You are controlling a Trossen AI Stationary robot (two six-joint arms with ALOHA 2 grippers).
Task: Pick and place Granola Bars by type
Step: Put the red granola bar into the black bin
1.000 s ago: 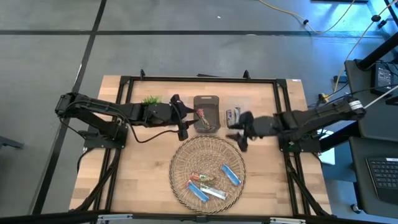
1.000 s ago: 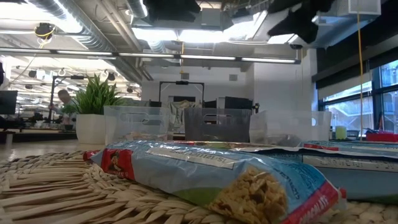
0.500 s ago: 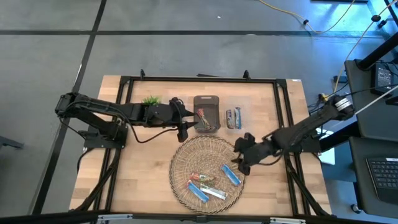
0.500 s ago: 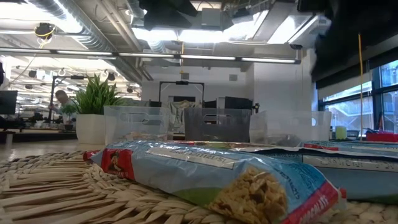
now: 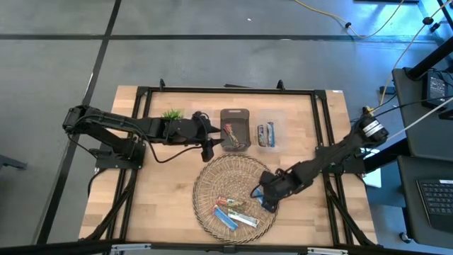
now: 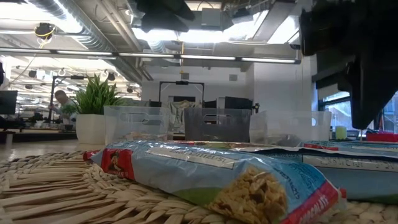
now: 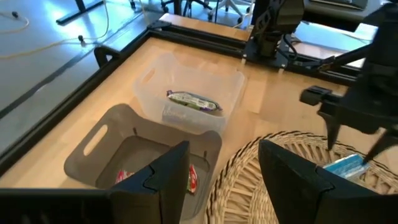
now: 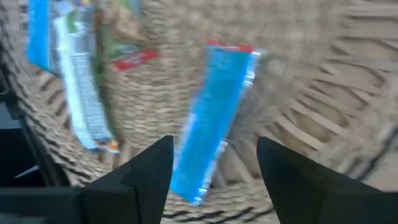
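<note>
Blue granola bar [image 8: 214,118] between right pincer [image 8: 214,165] fingers

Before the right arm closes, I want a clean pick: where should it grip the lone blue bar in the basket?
Grip the blue bar across its narrow width near the middle, coming straight down from above. It lies flat and alone on the basket weave, long edges free, apart from the other bars. The right gripper hangs open over it, fingers either side.
</note>
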